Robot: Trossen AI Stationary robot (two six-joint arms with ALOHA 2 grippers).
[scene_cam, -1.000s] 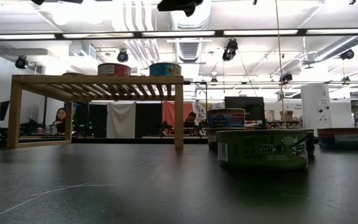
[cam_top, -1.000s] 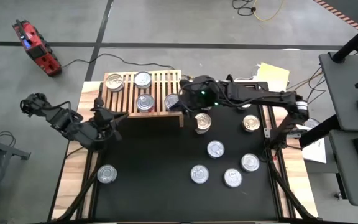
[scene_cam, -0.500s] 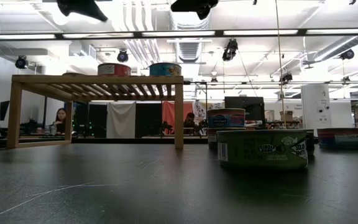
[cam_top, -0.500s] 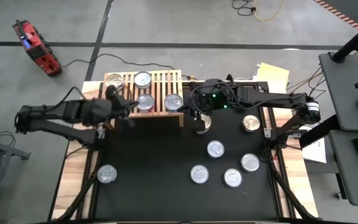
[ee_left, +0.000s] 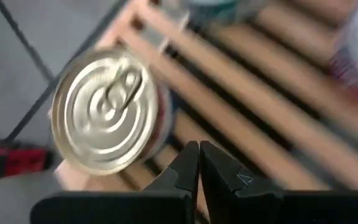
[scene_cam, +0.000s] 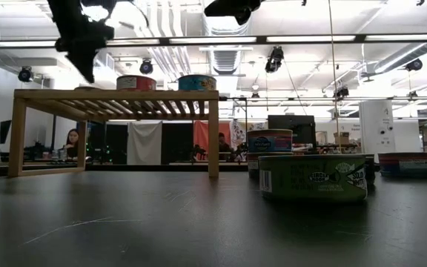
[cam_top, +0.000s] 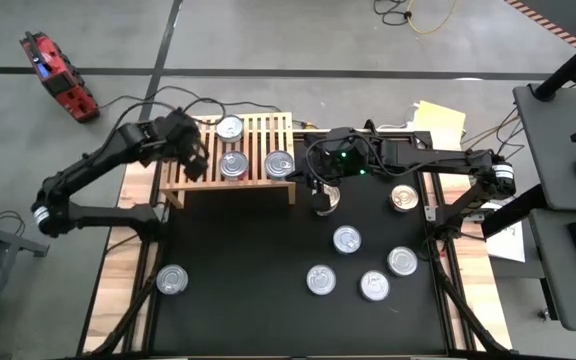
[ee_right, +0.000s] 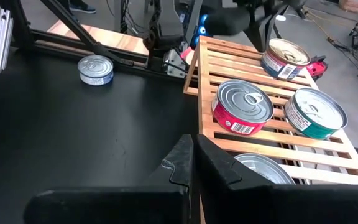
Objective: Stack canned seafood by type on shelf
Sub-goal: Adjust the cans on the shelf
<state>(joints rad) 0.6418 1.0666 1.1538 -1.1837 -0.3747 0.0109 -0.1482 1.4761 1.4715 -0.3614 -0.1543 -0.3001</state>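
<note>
The small round metal tins with pull-tab lids (cam_top: pixel 347 239) are judged rigid, weighty and slick; the curved sides are best pinched. Four rest on the slatted light-wood shelf (cam_top: pixel 258 128), others on the black counter (cam_top: pixel 238 270). Both tools, left (cam_top: pixel 196 160) and right (cam_top: pixel 313 185), are closed, empty

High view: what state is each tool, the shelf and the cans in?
left tool: shut, empty, over the shelf's left end.
right tool: shut, empty, beside the shelf's right end.
shelf: upright, four cans on top.
shelf cans: upright, unstacked.
loose cans: upright on the black mat.
</note>
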